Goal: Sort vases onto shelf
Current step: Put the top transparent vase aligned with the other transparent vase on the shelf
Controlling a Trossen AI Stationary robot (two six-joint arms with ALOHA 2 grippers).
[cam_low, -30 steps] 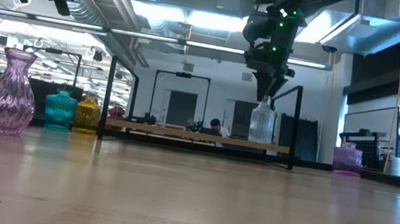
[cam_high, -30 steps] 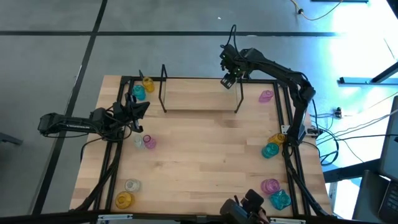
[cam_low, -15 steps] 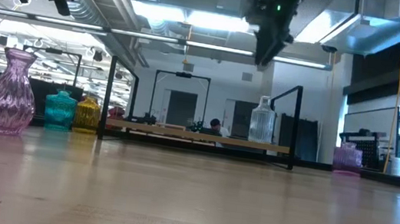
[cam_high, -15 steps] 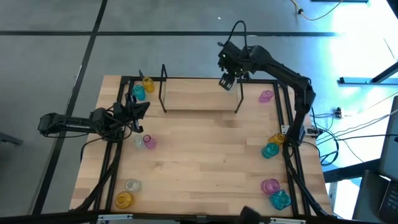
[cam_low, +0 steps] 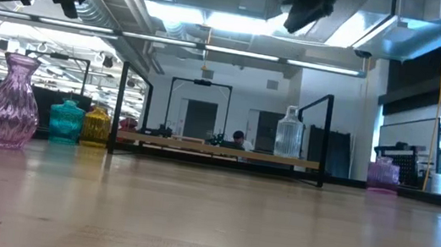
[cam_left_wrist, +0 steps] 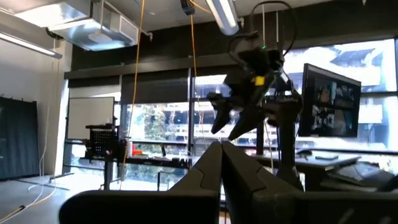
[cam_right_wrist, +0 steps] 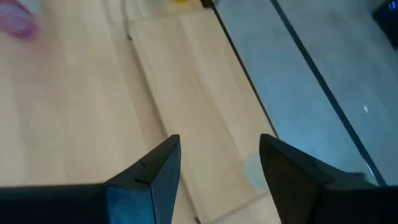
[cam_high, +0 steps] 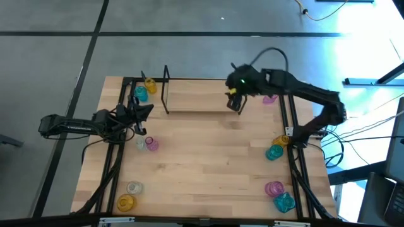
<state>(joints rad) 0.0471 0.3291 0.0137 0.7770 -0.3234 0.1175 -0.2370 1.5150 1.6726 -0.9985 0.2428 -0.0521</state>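
The right hand (cam_high: pixel 235 101) hangs high above the right end of the low light-wood shelf with black wire uprights (cam_high: pixel 202 96), its two dark fingers (cam_right_wrist: pixel 155 168) half open with nothing between them, and through that gap the right wrist view looks straight down on the shelf board. On that board, in the low view, a clear ribbed glass vase (cam_low: pixel 288 134) stands upright by the right-hand wire frame, free of any grip. The left hand (cam_high: pixel 140 114) sits over the left side of the wooden desk (cam_high: pixel 208 157), fingers pressed together and empty. Just beside it on the desk stand a small pink glass vase (cam_high: pixel 152 144) and a clear one (cam_high: pixel 141 143). A teal glass vase (cam_high: pixel 139 94) and a yellow glass vase (cam_high: pixel 150 84) wait at the far left corner, beside the shelf's left end. Another pink vase (cam_high: pixel 270 98) lies off the shelf's right end.
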